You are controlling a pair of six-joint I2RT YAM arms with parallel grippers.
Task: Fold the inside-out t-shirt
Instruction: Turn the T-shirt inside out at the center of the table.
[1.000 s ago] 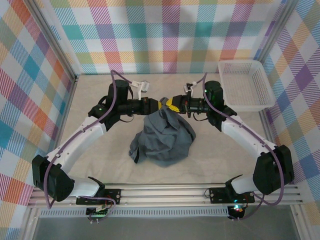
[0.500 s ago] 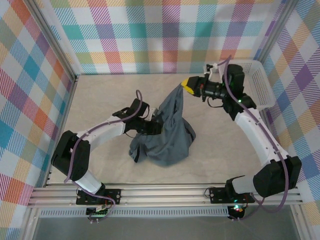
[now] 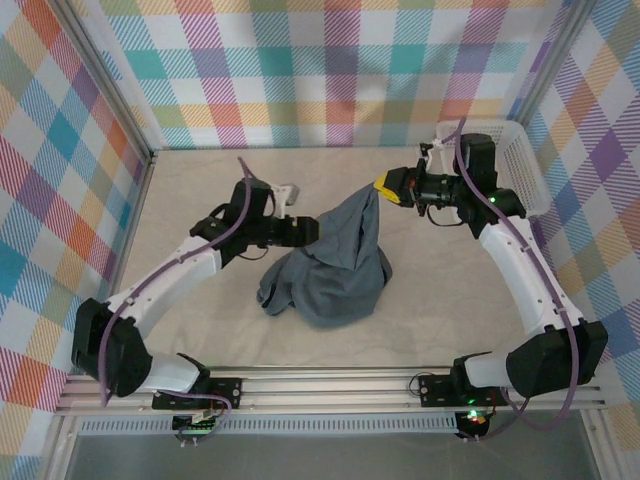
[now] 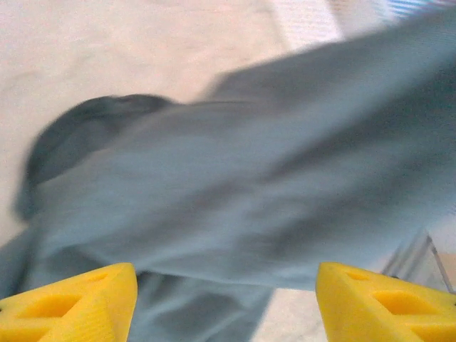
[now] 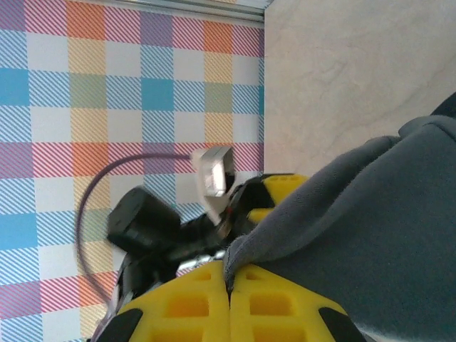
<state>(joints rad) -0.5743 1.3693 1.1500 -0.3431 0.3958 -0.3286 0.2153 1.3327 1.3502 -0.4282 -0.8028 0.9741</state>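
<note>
While most of it lies bunched at the middle of the beige table (image 3: 190, 190), the slate blue-grey inside-out t-shirt (image 3: 335, 265) rises at one edge to the right gripper (image 3: 383, 186). That gripper's yellow fingers (image 5: 192, 299) are pressed together on a fold of cloth, holding it off the table. The left gripper (image 3: 310, 230) sits at the shirt's left side with its yellow fingertips (image 4: 78, 303) spread wide, gripping nothing. A white mesh basket (image 3: 500, 165) stands in the far right corner, and plaid walls (image 3: 330, 70) enclose the table.
</note>
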